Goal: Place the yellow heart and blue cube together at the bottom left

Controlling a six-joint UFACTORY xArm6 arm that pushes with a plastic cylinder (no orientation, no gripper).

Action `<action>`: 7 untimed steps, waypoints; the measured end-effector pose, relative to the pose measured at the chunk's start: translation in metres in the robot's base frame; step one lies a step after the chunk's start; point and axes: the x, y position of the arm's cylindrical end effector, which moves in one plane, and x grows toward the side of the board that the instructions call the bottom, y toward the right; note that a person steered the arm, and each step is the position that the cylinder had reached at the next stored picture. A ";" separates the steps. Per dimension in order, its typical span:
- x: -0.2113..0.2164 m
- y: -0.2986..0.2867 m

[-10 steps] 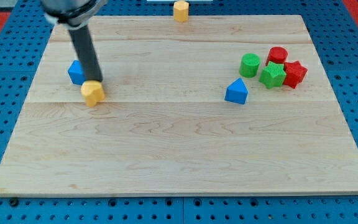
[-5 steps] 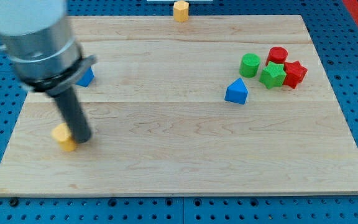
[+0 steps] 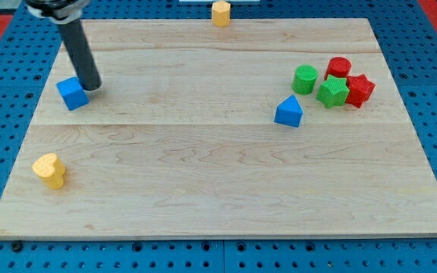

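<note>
The yellow heart (image 3: pixel 49 170) lies near the board's bottom left. The blue cube (image 3: pixel 72 93) sits at the left side, higher up, well apart from the heart. My tip (image 3: pixel 91 86) touches the table just right of the blue cube, against its right side. The dark rod rises from there toward the view's top left.
A blue triangular block (image 3: pixel 288 111) lies right of centre. A green cylinder (image 3: pixel 305 79), a green star (image 3: pixel 332 91), a red cylinder (image 3: pixel 338 67) and a red star (image 3: pixel 359 89) cluster at the right. An orange block (image 3: pixel 220 13) sits at the top edge of the wooden board (image 3: pixel 218 197).
The yellow heart went from beside the blue cube down to the bottom left. My tip then moved back up to the cube's right side, and the cube shifted left.
</note>
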 end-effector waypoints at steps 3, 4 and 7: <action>0.016 -0.025; 0.053 -0.019; 0.060 0.005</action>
